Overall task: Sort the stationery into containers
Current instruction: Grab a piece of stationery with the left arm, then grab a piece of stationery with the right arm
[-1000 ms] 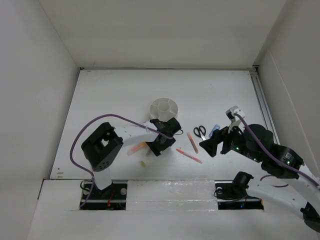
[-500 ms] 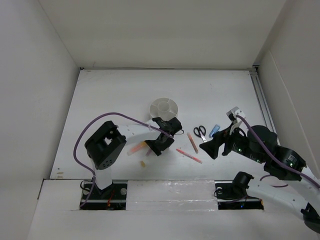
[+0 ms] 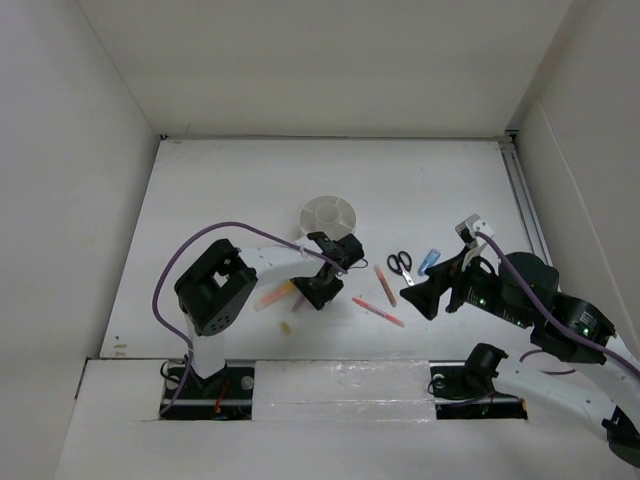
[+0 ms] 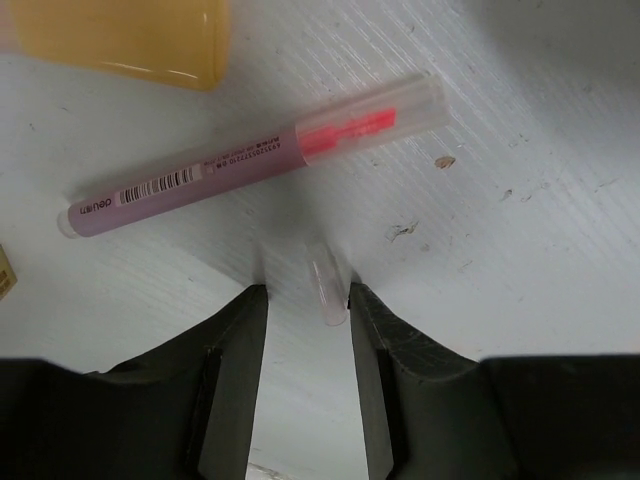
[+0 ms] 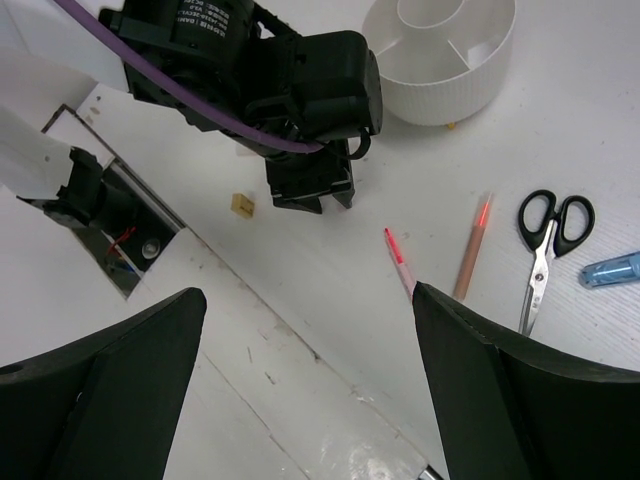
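Observation:
My left gripper (image 3: pixel 318 291) hangs low over the table in front of the white round organizer (image 3: pixel 328 215). In the left wrist view its jaws (image 4: pixel 306 296) stand narrowly apart around a short clear pinkish tube (image 4: pixel 327 289), which lies close to the right finger. A pink pen (image 4: pixel 250 157) and an orange highlighter (image 4: pixel 120 38) lie just beyond it. My right gripper (image 3: pixel 424 293) is wide open and empty above the table (image 5: pixel 308 296). Black-handled scissors (image 3: pixel 400 264), a blue highlighter (image 3: pixel 430 261), an orange pen (image 3: pixel 385 284) and a red pen (image 3: pixel 378 311) lie between the two arms.
A tiny yellowish eraser bit (image 3: pixel 286 327) lies near the front edge, left of my left gripper. White walls close the table on three sides. A taped ledge (image 3: pixel 330 375) runs along the near edge.
The left jaws have narrowed round the clear tube. The left arm has shifted slightly, and the right gripper has barely moved, still open.

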